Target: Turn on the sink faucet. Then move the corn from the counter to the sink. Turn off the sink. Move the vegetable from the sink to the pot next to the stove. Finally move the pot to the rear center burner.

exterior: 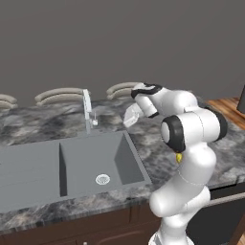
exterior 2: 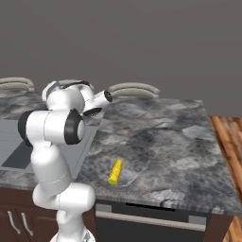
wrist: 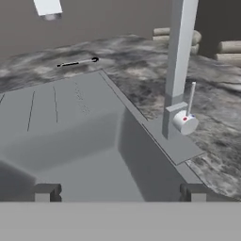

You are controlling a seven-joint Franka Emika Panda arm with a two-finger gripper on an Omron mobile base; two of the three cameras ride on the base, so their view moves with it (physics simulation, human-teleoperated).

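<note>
The sink faucet point(exterior: 87, 110) stands at the back rim of the grey single-basin sink point(exterior: 28, 167), whose drain ring point(exterior: 102, 179) lies in the basin. My gripper point(exterior: 131, 116) hovers just right of the faucet, above the counter point(exterior: 158, 148). In the hand view the spout point(wrist: 181, 66) and its thin lever point(wrist: 190, 99) rise at the right. My gripper point(wrist: 120, 193) is open over the basin, its fingertips point(wrist: 46, 192) wide apart and holding nothing. The corn point(exterior 2: 115, 171) lies on the counter near the front edge, right of my arm; a yellow bit of the corn point(exterior: 179, 157) peeks out behind the arm.
Curved beige chair backs point(exterior: 60, 95) line the far side of the counter. A dark appliance front point(exterior 2: 151, 222) sits under the counter below the corn. Wooden floor point(exterior 2: 229, 142) lies off the counter's right end.
</note>
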